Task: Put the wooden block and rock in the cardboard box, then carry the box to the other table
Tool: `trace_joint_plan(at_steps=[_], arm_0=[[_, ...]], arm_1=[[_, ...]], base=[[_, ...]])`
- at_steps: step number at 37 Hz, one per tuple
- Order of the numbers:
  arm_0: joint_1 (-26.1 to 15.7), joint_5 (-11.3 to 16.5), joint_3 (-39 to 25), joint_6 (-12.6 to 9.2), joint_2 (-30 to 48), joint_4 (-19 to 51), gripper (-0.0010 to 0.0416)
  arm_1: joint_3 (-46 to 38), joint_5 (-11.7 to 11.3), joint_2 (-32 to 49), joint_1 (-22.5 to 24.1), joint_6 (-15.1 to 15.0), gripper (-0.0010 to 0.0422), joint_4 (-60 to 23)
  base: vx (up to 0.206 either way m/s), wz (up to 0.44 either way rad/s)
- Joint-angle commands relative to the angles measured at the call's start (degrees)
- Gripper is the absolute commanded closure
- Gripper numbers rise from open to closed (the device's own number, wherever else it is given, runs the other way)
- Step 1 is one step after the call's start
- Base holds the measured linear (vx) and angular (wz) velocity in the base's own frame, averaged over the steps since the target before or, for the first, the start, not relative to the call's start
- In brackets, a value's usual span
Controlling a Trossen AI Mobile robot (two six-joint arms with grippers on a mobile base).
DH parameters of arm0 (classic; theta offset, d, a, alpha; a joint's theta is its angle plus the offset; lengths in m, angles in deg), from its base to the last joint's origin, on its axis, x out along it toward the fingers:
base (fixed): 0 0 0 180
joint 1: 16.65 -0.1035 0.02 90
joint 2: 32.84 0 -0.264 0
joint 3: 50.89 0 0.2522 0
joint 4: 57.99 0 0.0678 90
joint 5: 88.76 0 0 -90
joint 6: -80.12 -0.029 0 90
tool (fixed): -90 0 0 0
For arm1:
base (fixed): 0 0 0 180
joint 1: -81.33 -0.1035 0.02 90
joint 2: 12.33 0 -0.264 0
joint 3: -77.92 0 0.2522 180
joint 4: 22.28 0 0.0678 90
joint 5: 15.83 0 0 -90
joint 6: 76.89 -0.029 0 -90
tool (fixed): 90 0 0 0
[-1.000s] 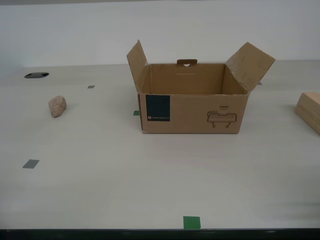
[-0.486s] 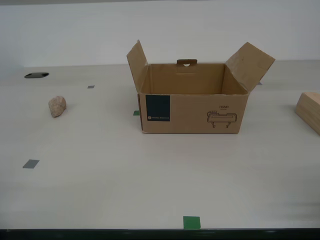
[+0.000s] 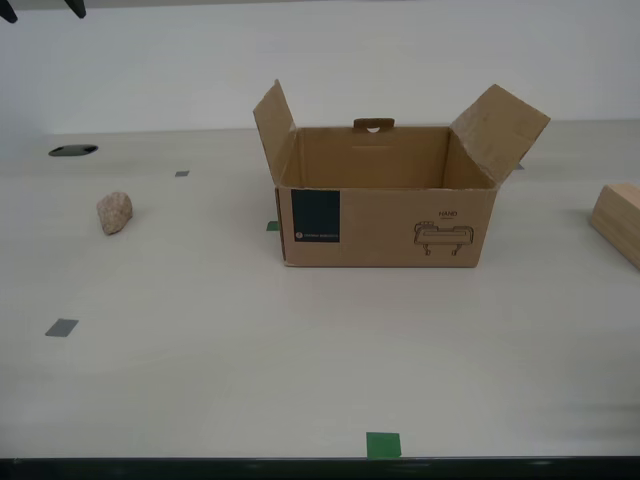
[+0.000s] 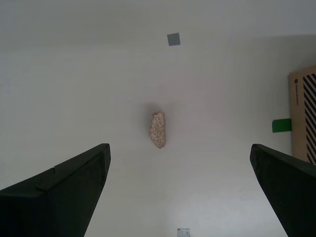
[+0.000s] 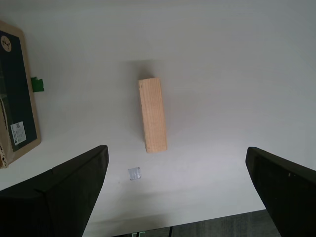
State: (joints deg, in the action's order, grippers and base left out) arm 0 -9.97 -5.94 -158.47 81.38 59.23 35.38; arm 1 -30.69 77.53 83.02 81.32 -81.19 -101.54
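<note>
The cardboard box (image 3: 385, 215) stands open on the off-white table (image 3: 250, 350), flaps up. The rock (image 3: 114, 212) lies at the exterior view's left and the wooden block (image 3: 620, 220) at its right edge. My second gripper (image 4: 178, 148) hangs open high above the rock (image 4: 158, 129), and a side of the box (image 4: 303, 116) shows there too. Equally high over the wooden block (image 5: 152, 114) is my first gripper (image 5: 176, 149), open and empty, with the box (image 5: 17, 98) off to one side. Two dark arm tips (image 3: 8, 10) show in the exterior view's top left corner. The other table is out of view.
Grey tape squares (image 3: 61, 327) and green tape marks (image 3: 383, 444) dot the table. A dark oval hole (image 3: 73, 150) sits far back at the exterior view's left. The table's front edge (image 3: 320, 465) runs along the bottom of that view.
Two dark arm tips have come into the exterior view's top left corner. Box, rock and block have not moved.
</note>
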Motion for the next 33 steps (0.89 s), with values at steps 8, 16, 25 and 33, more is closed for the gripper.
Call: trace_joint_plan(at_steps=[8,16,25,33], arm_0=[[0.0,2.0,0.0,0.0,4.1,-1.8,0.0017],[0.0,2.8,0.2,0.3,7.6,-2.2,0.0017],[0.0,3.6,4.2,0.7,8.9,-8.4,0.0017],[0.0,5.9,10.9,1.8,8.9,-12.9,0.0017]], arm_1=[[6.7,0.0,0.0,-0.1,-0.3,0.0023,7.2],[11.7,-1.8,0.0,-0.3,-0.3,0.0023,11.6],[15.4,-2.7,0.0,-0.5,-1.0,0.0023,12.2],[16.0,-2.7,0.0,-0.5,-0.9,0.0023,12.5]], base=[[0.000,0.000],[0.000,0.000],[0.000,0.000],[0.000,0.000]])
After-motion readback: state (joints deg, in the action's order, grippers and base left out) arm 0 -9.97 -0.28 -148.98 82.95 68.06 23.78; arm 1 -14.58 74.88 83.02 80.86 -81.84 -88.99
